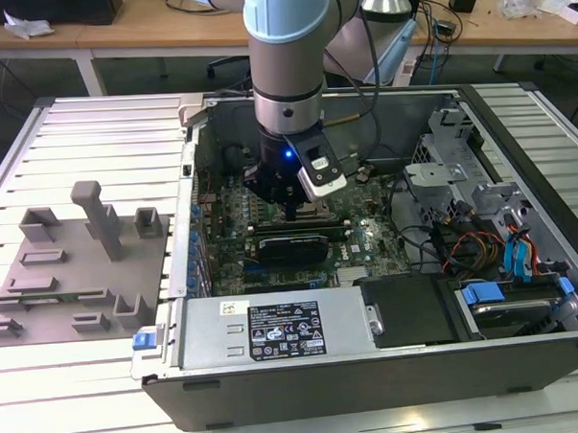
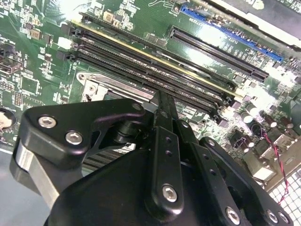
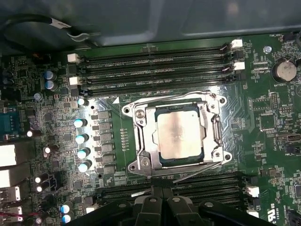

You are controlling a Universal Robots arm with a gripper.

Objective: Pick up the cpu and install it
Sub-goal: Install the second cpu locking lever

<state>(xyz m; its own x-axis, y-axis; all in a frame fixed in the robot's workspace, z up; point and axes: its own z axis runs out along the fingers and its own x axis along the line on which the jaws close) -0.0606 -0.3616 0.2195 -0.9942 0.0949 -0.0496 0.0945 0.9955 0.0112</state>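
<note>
The cpu [image 3: 179,136] sits flat inside the socket frame [image 3: 141,141] on the motherboard [image 3: 263,122]. The tool [image 3: 162,190], fingers pressed together and holding nothing, hovers just beside it. The chip looks light, stiff and fragile (best gripped by its edges).

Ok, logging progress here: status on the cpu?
Gripper shut, empty, above the motherboard. Cpu sits in its socket. Nothing in the way.

— Where did the exterior view look from?
— High in front, angled down over the open computer case [image 1: 369,299] on the worktop [image 1: 85,388].
— And the wrist cameras?
— Both sat close above the motherboard [image 3: 263,122]; both wrist views shared its memory slots [image 2: 155,70] and gripper [image 3: 162,190].
</note>
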